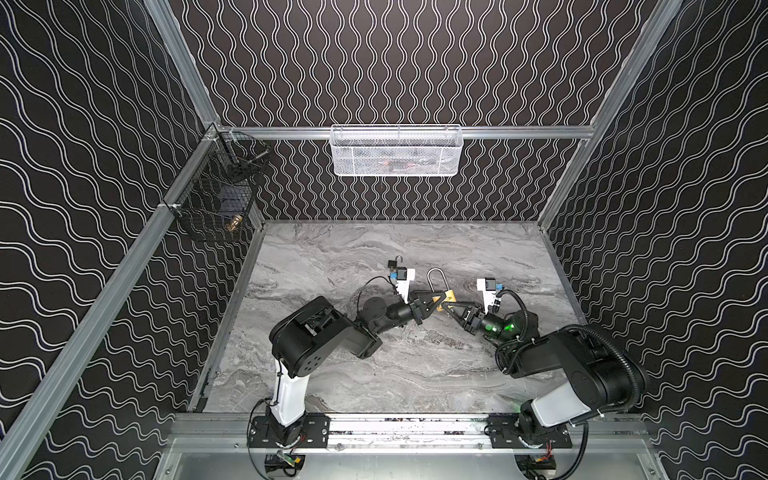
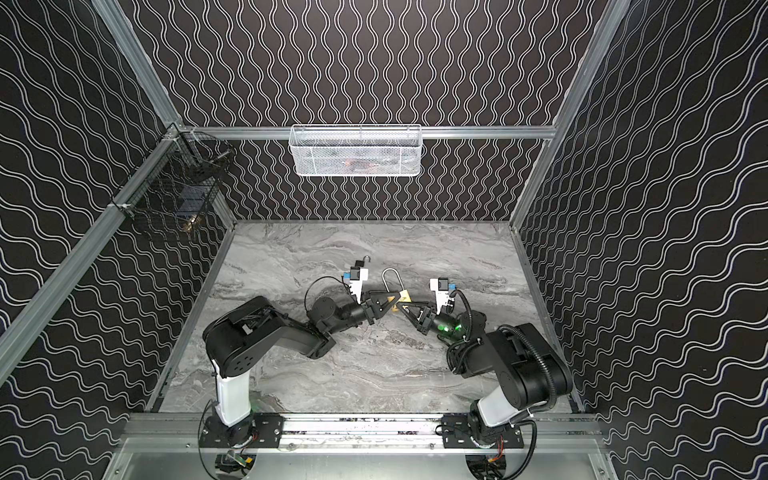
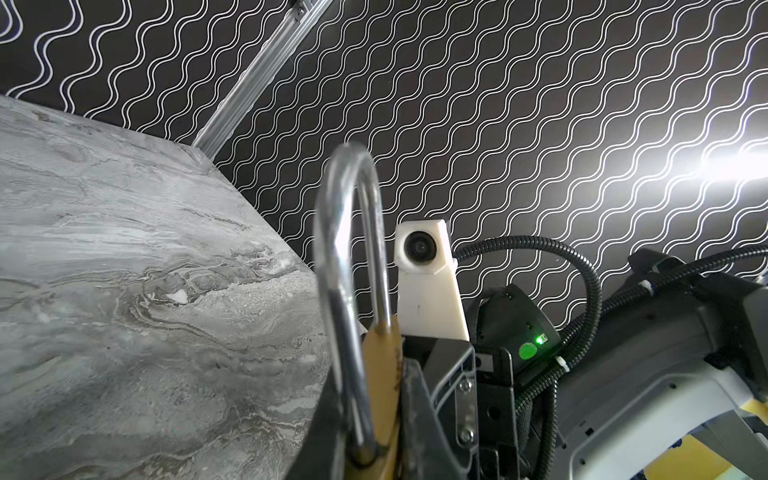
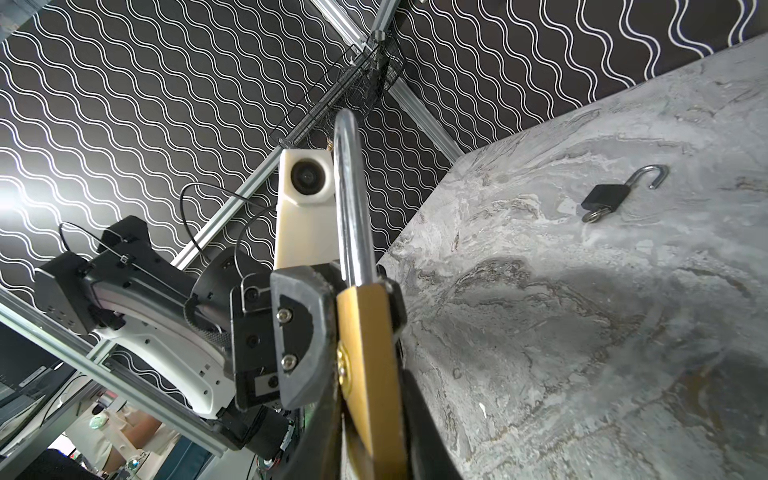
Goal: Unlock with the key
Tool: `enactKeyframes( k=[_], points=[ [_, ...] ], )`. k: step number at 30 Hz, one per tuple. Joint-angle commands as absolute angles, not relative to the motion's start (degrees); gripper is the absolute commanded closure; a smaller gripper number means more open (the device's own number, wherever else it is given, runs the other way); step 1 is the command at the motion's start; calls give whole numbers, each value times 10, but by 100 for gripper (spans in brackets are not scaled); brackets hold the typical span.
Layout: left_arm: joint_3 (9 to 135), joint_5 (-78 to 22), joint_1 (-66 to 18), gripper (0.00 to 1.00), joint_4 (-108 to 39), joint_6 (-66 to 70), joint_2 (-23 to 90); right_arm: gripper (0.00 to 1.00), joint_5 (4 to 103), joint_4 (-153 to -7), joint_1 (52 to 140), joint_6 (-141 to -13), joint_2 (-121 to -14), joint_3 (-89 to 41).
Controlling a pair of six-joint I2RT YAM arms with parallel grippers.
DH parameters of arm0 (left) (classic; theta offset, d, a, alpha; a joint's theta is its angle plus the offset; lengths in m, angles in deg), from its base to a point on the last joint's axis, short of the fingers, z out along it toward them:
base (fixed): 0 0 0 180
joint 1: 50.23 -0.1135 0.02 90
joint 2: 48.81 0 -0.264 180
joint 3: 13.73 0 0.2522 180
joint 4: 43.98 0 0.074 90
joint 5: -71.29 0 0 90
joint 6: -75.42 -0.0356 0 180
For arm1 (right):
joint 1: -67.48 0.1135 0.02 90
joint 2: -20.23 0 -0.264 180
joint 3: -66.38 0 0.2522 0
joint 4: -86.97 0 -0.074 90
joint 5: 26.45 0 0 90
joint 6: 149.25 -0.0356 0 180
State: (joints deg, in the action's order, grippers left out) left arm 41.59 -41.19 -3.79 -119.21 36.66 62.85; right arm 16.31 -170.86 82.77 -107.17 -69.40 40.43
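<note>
The brass padlock (image 4: 365, 353) sat over the middle of the marble table (image 1: 415, 374), pinched from opposite sides. The right gripper (image 1: 446, 306) was nearly closed, clamping its body, and the left gripper (image 1: 434, 301) was narrowed against it too. Farther back on the table lay a small black padlock (image 4: 604, 195), its shackle swung open.

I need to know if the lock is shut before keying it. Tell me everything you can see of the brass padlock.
The brass padlock has a flat gold-coloured body and a long steel shackle; both legs appear seated, so it looks locked. It is gripped from two sides: the left gripper clamps the body near the shackle, the right gripper its lower part. The shackle points up and toward the back wall. A key is visible in the small black padlock.
</note>
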Motion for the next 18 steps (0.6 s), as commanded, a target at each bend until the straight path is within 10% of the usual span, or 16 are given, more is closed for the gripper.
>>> enactKeyframes(
  k=[1, 18],
  points=[
    [422, -440, -35, 100, -1189, 348, 629, 75, 171, -1782, 832, -1054, -694, 403],
    [409, -462, -56, 100, -1189, 364, 601, 64, 190, -1782, 822, -1046, -680, 419]
  ],
)
